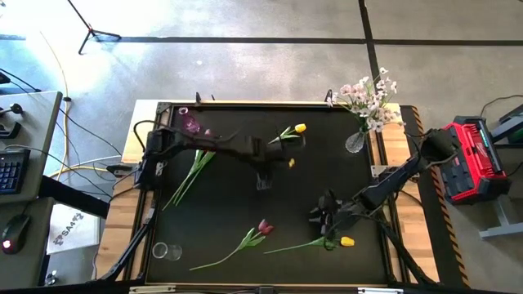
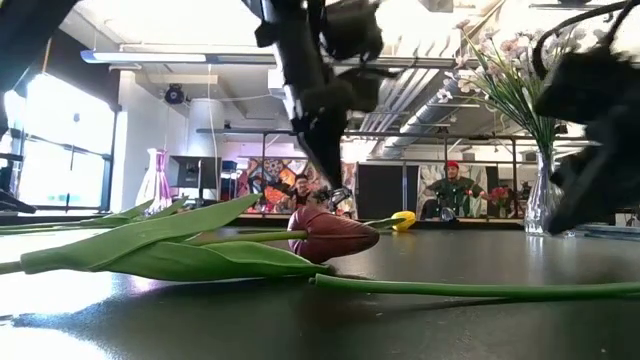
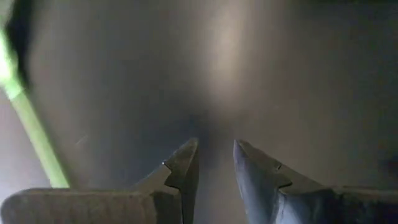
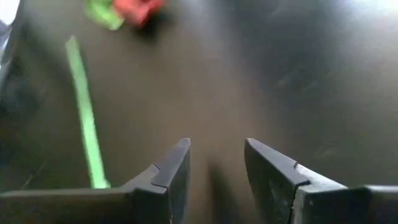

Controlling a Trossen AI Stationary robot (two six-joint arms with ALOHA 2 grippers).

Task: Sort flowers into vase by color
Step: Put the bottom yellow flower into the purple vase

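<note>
My left gripper hangs open over bare mat in the middle of the table, a green stem lying beside it. A yellow tulip lies just beyond it toward the far edge. My right gripper is open and low over the mat, between a dark red tulip and a second yellow tulip, whose stem lies next to it. Pale pink-white blossoms stand in a glass vase at the far right.
Dark purple-red flowers lie with their long stems on the left of the mat, under my left arm. A small clear glass sits at the near left corner. A tiny yellow bit lies near my left gripper.
</note>
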